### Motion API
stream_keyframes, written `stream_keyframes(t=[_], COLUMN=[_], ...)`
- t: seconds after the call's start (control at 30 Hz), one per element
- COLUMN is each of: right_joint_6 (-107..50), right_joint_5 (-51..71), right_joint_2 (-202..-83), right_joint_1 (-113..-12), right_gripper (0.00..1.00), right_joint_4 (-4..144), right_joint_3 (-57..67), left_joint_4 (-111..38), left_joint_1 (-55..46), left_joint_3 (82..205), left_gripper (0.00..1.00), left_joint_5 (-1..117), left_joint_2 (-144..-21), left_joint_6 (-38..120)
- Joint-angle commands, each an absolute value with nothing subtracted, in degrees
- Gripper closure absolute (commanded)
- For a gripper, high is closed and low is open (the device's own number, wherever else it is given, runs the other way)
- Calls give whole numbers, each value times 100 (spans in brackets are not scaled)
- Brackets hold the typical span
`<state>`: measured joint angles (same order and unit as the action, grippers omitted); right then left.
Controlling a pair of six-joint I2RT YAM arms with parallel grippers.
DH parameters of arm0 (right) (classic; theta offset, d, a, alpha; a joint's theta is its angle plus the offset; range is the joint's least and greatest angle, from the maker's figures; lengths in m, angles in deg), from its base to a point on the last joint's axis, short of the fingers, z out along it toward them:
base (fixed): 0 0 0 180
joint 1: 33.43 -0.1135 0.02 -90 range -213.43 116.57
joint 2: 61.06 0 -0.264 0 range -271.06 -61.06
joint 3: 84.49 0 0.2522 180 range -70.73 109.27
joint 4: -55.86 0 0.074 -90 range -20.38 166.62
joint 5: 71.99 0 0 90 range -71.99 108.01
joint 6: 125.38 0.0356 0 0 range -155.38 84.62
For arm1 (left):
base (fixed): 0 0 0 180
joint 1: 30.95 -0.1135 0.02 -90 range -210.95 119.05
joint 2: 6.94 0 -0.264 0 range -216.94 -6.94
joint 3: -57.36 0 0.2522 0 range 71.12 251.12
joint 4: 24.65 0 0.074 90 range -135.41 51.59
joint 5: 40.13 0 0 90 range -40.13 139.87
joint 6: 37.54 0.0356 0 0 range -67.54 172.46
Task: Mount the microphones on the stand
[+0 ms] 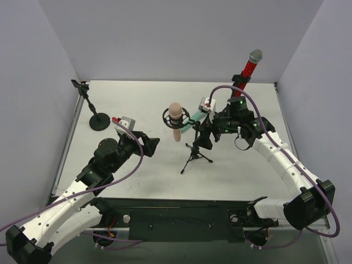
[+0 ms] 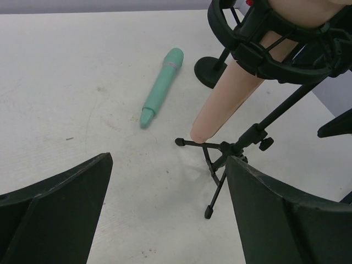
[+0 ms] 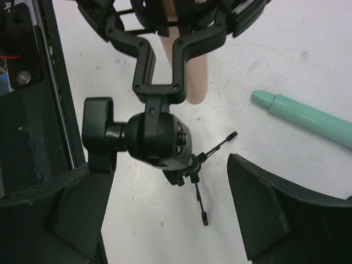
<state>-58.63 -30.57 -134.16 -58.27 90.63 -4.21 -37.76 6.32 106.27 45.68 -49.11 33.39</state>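
A peach-pink microphone [image 1: 175, 122] sits in the black shock-mount ring of a small tripod stand [image 1: 193, 155] at the table's middle; it also shows in the left wrist view [image 2: 228, 96] and the right wrist view [image 3: 196, 77]. A mint-green microphone [image 2: 159, 88] lies flat on the table behind it, partly hidden in the top view [image 1: 190, 124]. A glittery red microphone [image 1: 248, 70] with a silver head stands in a clip stand at the back right. My right gripper [image 1: 203, 137] is open, its fingers either side of the tripod's ball joint [image 3: 157, 137]. My left gripper [image 1: 148, 144] is open and empty, left of the tripod.
A second stand with a round black base [image 1: 99, 121] and an empty clip stands at the back left. Grey walls close in the table on three sides. The red microphone's stand base [image 2: 212, 71] is near the green microphone's head.
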Motion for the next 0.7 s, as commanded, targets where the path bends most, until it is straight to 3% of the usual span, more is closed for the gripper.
stream_keyframes(t=[0.0,0.17,0.43,0.5,0.67], right_joint_6=[-5455,-5270,-5946,-6051,-6550], right_joint_5=[-3129,-3436,-3911,-3982,-4219], right_joint_2=[-13506,-13699,-13682,-13647,-13384], right_joint_1=[-5848,-5856,-5839,-5804,-5505], right_gripper=[26,41,87,95,100], right_joint_4=[8255,7754,7665,7700,8409], right_joint_3=[-367,-393,-762,-789,-719], left_joint_4=[-3463,-3445,-3559,-3568,-3516], left_joint_1=[596,596,596,587,596], left_joint_3=[10856,10812,10803,10838,10865], left_gripper=[4,5,5,5,4], left_joint_5=[4609,4644,4556,4591,4661], left_joint_2=[-4833,-4816,-4649,-4684,-4754], left_joint_6=[3313,3216,3286,3295,3277])
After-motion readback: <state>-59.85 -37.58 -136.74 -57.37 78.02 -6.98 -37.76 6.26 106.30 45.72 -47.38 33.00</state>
